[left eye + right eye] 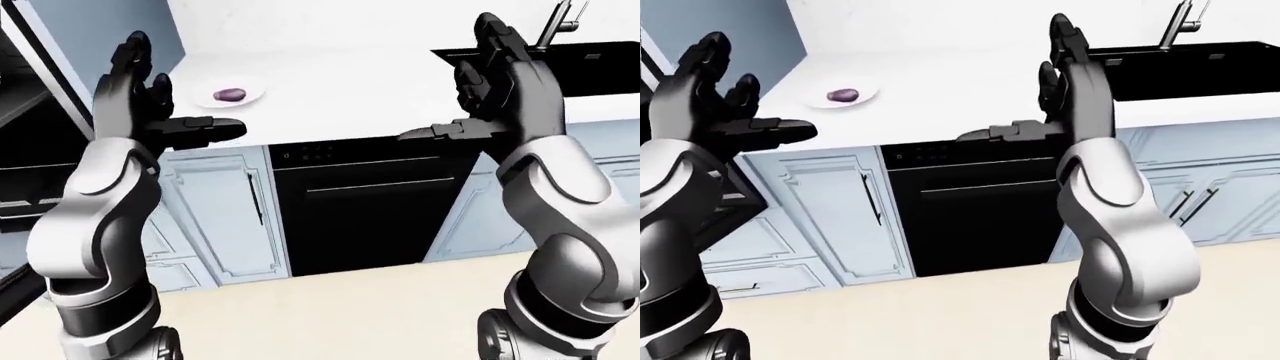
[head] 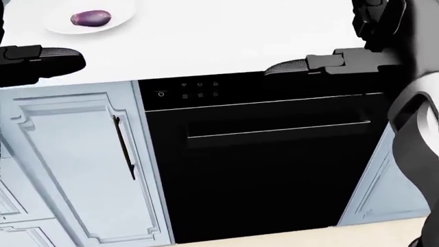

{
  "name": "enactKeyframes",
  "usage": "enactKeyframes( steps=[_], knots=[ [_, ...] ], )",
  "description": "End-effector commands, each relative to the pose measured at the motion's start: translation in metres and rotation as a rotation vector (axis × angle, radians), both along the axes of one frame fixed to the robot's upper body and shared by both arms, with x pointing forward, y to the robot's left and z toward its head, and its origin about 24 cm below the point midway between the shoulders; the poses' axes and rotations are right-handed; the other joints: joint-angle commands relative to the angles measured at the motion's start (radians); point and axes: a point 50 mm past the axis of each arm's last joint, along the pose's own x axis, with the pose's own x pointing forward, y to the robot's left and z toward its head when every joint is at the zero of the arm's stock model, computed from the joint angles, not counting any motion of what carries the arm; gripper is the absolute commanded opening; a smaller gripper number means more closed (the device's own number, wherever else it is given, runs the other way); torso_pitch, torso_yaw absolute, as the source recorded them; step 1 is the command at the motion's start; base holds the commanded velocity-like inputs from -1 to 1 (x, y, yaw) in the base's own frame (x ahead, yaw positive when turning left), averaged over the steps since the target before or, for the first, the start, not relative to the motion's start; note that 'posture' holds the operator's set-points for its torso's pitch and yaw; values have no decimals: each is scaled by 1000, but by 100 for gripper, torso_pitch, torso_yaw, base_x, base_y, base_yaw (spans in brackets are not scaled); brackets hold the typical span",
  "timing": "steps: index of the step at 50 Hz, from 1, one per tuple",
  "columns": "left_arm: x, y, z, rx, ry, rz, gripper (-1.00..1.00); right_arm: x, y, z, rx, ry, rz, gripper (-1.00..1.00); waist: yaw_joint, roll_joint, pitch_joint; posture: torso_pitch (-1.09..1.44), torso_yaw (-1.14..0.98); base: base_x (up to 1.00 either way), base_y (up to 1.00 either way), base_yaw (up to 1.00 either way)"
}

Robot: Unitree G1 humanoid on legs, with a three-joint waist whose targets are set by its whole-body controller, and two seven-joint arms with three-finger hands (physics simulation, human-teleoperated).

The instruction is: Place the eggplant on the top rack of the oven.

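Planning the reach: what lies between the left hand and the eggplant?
Nothing but bare white counter. In the left-eye view the open left hand hangs lower left of the eggplant, which sits on its plate.

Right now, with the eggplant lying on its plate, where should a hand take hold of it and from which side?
Probably across its fat middle, coming down from above. The eggplant lies flat on the shallow plate, long axis running left-right in the head view, nothing beside it. Both hands, left hand and right hand, are open and well short.
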Motion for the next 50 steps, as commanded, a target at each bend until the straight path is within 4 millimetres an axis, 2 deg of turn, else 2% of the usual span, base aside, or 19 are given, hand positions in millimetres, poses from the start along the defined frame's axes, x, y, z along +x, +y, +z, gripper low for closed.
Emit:
enactKeyframes(
  steps=[1, 2, 3, 5, 10, 13, 15, 16, 18, 24, 27, 28, 31, 36, 38, 40, 41, 42, 50],
  knots=[
    [-4, -2, 15, 10, -76, -11, 100, -3, -1, 10, 2, -58, -10, 100, -2, -10, -19, 0, 0, 12, 11, 0],
    [-3, -2, 14, 9, -77, -11, 100, -4, -1, 11, 2, -60, -10, 100, -1, -44, -30, 0, 0, 13, 12, 0],
    [-5, -2, 16, 8, -77, -9, 100, -4, -1, 11, 3, -60, -10, 100, -10, -4, -23, 0, 0, 12, 12, 0],
    [-5, -2, 16, 8, -77, -10, 100, -4, -2, 10, 2, -60, -11, 100, -8, -19, -25, 0, 0, 13, 11, 0],
    [-4, -3, 16, 6, -76, -10, 100, -3, -3, 11, 3, -59, -12, 100, -11, 16, -15, 0, 0, 12, 12, 0],
    [-6, -4, 18, 7, -78, -12, 100, -4, -3, 12, 4, -63, -11, 100, -19, 63, -12, 0, 0, 13, 14, 0],
    [-4, -4, 17, 5, -79, -13, 100, -4, -3, 11, 3, -61, -11, 100, -24, 126, -32, 0, 0, 13, 19, 0],
    [-4, -4, 16, 5, -79, -13, 100, -4, -3, 11, 3, -61, -11, 100, -17, 90, -27, 0, 0, 12, 22, 0],
    [-4, -3, 16, 5, -80, -12, 100, -4, -3, 11, 2, -62, -10, 100, -17, 97, -18, 0, 0, 12, 22, 0],
    [-5, -4, 17, 5, -81, -11, 100, -4, -2, 11, 2, -63, -8, 100, -12, 33, -12, 0, 0, 12, 22, 0],
    [-5, -4, 17, 5, -80, -11, 100, -4, -3, 11, 3, -63, -8, 100, -6, -33, -23, 0, 0, 13, 21, 0],
    [-5, -4, 17, 5, -80, -11, 100, -4, -3, 11, 3, -64, -7, 100, -9, -13, -21, 0, 0, 13, 21, 0],
    [-4, -4, 16, 2, -80, -13, 100, -4, -3, 12, 3, -64, -7, 100, -12, -19, -26, 0, 0, 13, 21, 0],
    [-3, -4, 16, 3, -81, -15, 100, -5, -3, 13, 4, -64, -8, 100, -16, 25, -13, 0, 0, 13, 20, 0],
    [-4, -4, 16, 4, -80, -14, 100, -4, -3, 12, 5, -64, -8, 100, -22, 62, -13, 0, 0, 13, 20, 0],
    [-5, -5, 18, 1, -81, -16, 100, -4, -2, 12, 4, -64, -6, 100, -24, 141, -37, 0, 0, 13, 19, 0],
    [-5, -5, 18, 1, -82, -18, 100, -4, -2, 12, 4, -65, -4, 100, -20, 93, -24, 0, 0, 12, 20, 0],
    [-5, -5, 16, 2, -80, -16, 100, -5, -2, 12, 4, -64, -5, 100, -22, 109, -21, 0, 0, 12, 20, 0],
    [-4, -5, 17, 4, -79, -17, 100, -5, -2, 13, 6, -65, -1, 100, -9, 30, -14, 0, 0, 13, 20, 0]
  ],
)
